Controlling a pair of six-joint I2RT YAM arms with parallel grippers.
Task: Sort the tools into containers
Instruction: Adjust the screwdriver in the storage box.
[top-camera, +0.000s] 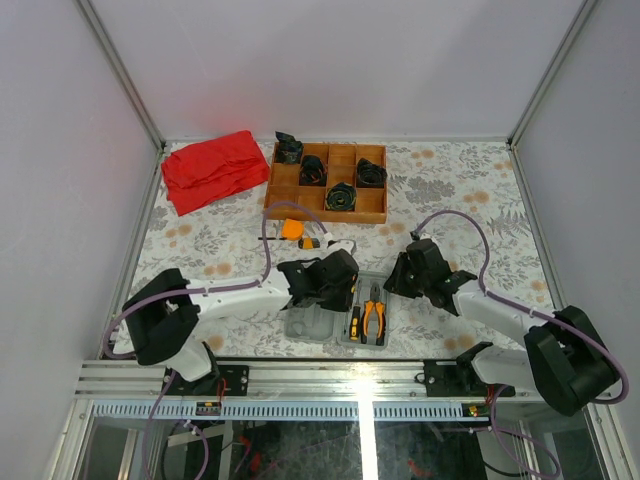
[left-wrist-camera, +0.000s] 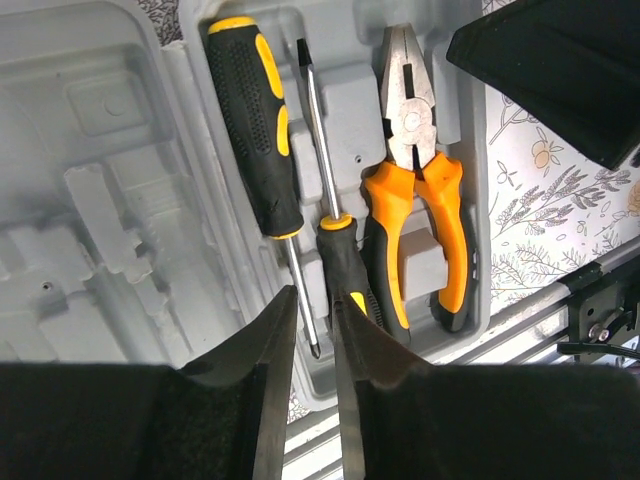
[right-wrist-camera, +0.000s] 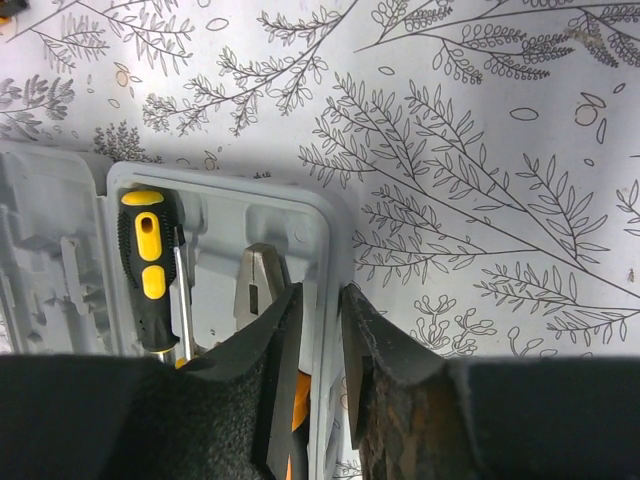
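Two screwdrivers (left-wrist-camera: 255, 120) and the pliers (left-wrist-camera: 420, 200) lie seated in the grey case (top-camera: 305, 322). The tape measure (top-camera: 291, 229) sits outside it on the table (top-camera: 450, 190), unsorted. The left gripper (left-wrist-camera: 314, 295) hovers above the screwdrivers, jaws slightly apart and empty. The right gripper (right-wrist-camera: 320, 290) straddles the case wall; whether it clamps cannot be told.

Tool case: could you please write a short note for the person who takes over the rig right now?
Left gripper: slightly open, empty, over the case.
Right gripper: astride the case's right rim; grip unclear.
Done: two screwdrivers and pliers lie in the case.
To do: tape measure and small yellow piece, both on the table behind the case.
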